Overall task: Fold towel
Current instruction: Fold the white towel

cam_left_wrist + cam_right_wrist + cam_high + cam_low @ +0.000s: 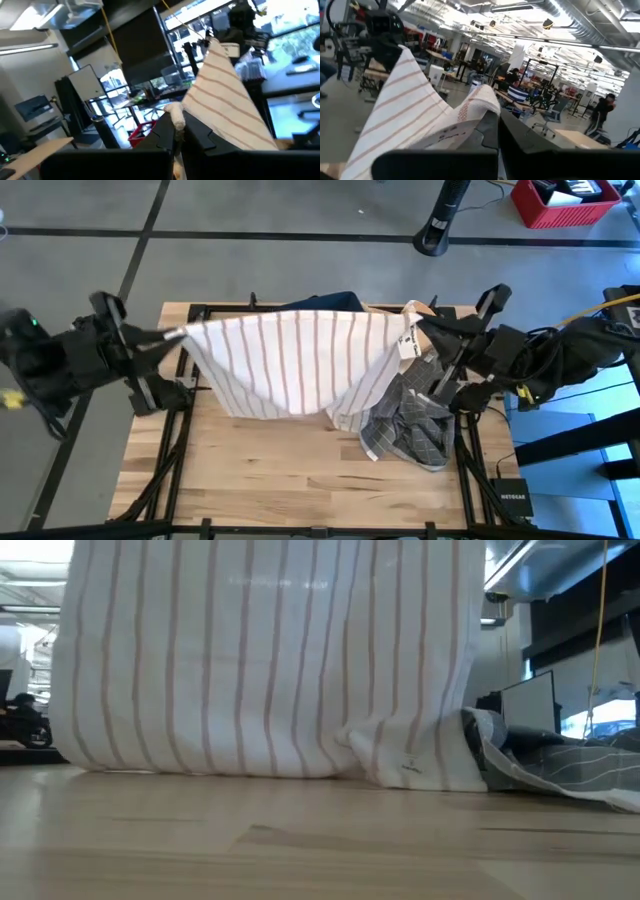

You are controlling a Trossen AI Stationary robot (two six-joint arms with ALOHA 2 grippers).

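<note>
A white towel with thin red stripes (290,360) hangs stretched between my two grippers above the wooden table (290,470). My left gripper (172,335) is shut on its left top corner, my right gripper (418,323) on its right top corner. In the low view the towel (260,660) hangs like a curtain, its lower edge (250,772) resting on the table. My left gripper pinches the towel's top left corner (175,116) between its two fingers, coming level from the table's left. The towel's top edge runs from it across to the other gripper; the cloth hangs below. My right gripper pinches the towel's top right corner (482,102) between its two fingers, coming about level from the table's right. A white label (409,345) hangs just below that corner. The cloth hangs below, with its bottom on the table.
A grey checked cloth (410,430) lies crumpled on the table's right half, under the towel's right end. A dark blue cloth (325,302) lies behind the towel at the far edge. The near half of the table is bare wood. People and desks show in the room beyond.
</note>
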